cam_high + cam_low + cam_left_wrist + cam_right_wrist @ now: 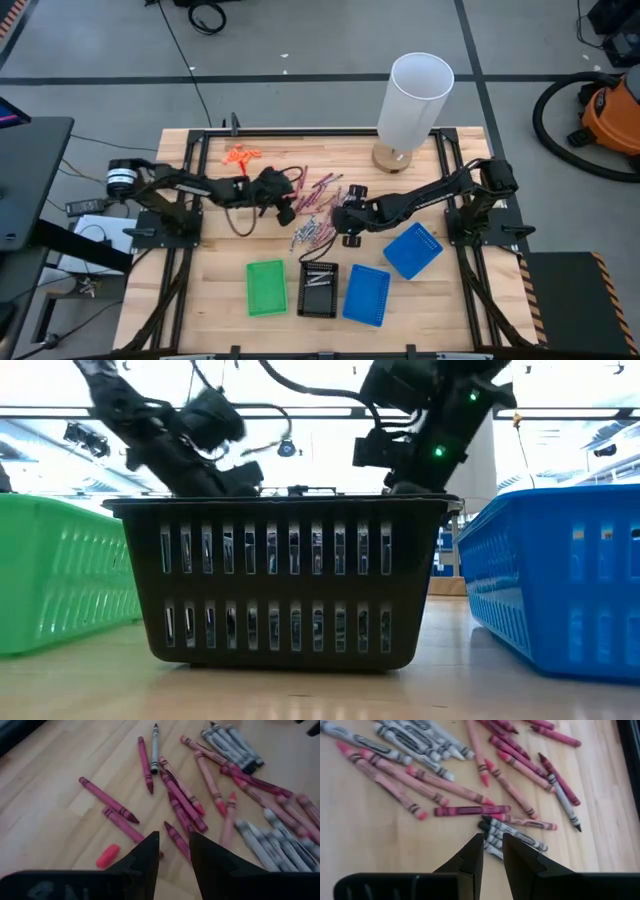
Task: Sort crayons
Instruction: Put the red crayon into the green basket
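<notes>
Both pincers hover slightly parted and empty over the crayons [315, 205] at the desk's [220, 290] centre. Lower your right pincer [492, 845] squarely over one grey crayon [512, 834] at its twelve o'clock, avoiding neighbours; park the left pincer [173, 851].

Black basket [275, 585] between green [55, 575], blue trays [560, 585]

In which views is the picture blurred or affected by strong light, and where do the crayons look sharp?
Low view: the black basket is a backlit silhouette against bright windows, and the arms above it are blurred. Left wrist view: the crayons are soft, most blurred toward the right edge, where the grey ones smear. Right wrist view: the crayons look sharp. High view: even light, with no glare on the table.
</notes>
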Robot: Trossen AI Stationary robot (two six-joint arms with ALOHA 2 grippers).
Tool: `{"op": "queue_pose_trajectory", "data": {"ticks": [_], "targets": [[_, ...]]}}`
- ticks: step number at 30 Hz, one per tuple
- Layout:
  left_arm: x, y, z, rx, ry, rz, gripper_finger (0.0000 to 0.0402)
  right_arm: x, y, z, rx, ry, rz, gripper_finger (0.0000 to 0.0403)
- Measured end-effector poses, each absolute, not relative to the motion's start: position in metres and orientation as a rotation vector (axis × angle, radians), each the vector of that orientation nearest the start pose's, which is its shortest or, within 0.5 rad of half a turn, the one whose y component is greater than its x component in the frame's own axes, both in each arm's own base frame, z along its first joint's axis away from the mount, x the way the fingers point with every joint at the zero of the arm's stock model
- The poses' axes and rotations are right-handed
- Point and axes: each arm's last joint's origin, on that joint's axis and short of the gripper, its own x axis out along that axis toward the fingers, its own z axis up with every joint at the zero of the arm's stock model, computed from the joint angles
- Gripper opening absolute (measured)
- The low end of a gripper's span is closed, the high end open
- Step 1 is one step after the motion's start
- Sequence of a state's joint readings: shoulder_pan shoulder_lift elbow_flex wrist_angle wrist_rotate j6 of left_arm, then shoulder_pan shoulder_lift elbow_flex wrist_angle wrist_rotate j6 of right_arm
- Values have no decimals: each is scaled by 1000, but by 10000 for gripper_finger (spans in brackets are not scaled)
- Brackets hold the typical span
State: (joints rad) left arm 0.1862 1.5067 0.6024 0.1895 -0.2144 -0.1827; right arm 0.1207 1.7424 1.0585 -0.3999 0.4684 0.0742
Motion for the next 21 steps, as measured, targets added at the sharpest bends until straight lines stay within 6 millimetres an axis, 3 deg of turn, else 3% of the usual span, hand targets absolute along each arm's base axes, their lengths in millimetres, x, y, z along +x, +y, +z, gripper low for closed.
{"op": "queue_pose_trajectory", "data": {"ticks": [6,13,21], "targets": [[282,74,140,-207,718,500,117,315,17,183,-229,903,-334,74],[298,88,127,-295,743,524,117,295,12,194,-220,642,-333,68],[325,103,121,-342,822,603,117,276,15,189,-260,488,-307,67]]}}
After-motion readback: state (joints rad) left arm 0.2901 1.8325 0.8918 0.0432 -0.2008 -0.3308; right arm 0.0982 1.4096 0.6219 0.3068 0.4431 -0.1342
